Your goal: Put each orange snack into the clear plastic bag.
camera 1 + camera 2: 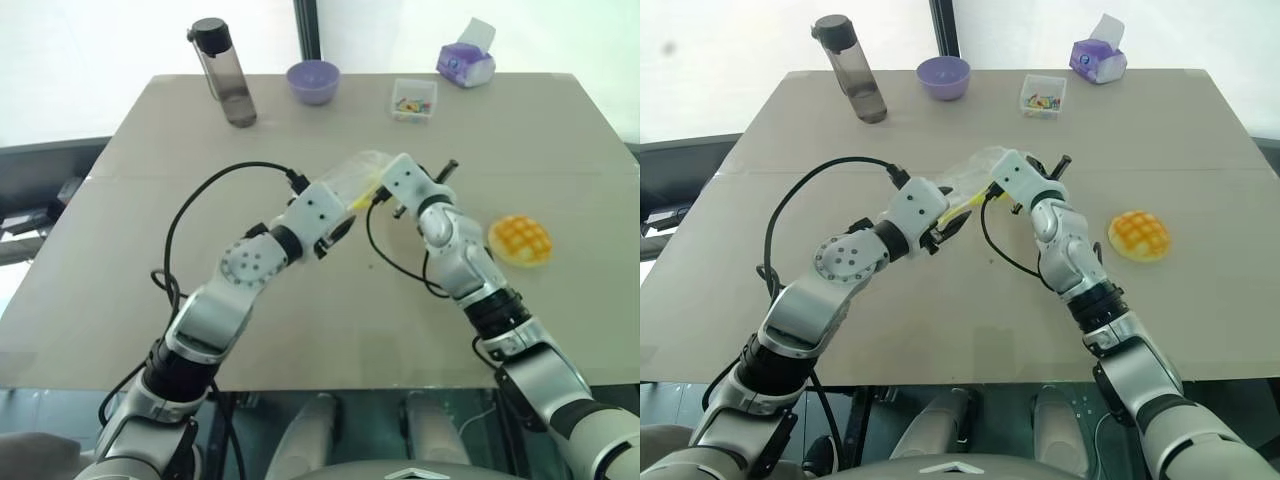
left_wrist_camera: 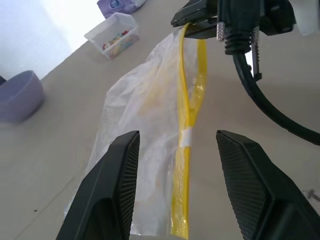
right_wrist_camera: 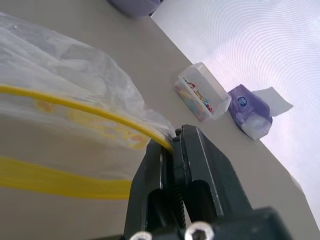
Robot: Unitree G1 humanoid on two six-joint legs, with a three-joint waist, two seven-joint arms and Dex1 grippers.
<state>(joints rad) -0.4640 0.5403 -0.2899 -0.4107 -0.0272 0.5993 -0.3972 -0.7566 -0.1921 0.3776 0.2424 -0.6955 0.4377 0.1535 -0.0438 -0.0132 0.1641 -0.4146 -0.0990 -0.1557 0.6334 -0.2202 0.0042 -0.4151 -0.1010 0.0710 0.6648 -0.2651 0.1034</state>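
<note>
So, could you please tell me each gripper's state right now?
Left gripper: open, astride the bag seal.
Right gripper: shut on the bag.

Setting reads as a lab or test room: a plain beige table [image 1: 200, 330] set up beside bright white window panels with a dark frame. Staged props line its far edge: water bottle [image 1: 225, 72], purple bowl [image 1: 313, 81], small clear box [image 1: 413, 100], tissue pack [image 1: 466, 62].

Beige table [image 1: 150, 300], orange snack [image 1: 520, 240], bottle [image 1: 224, 73], bowl [image 1: 313, 81], box [image 1: 413, 100], tissues [image 1: 466, 62]
</note>
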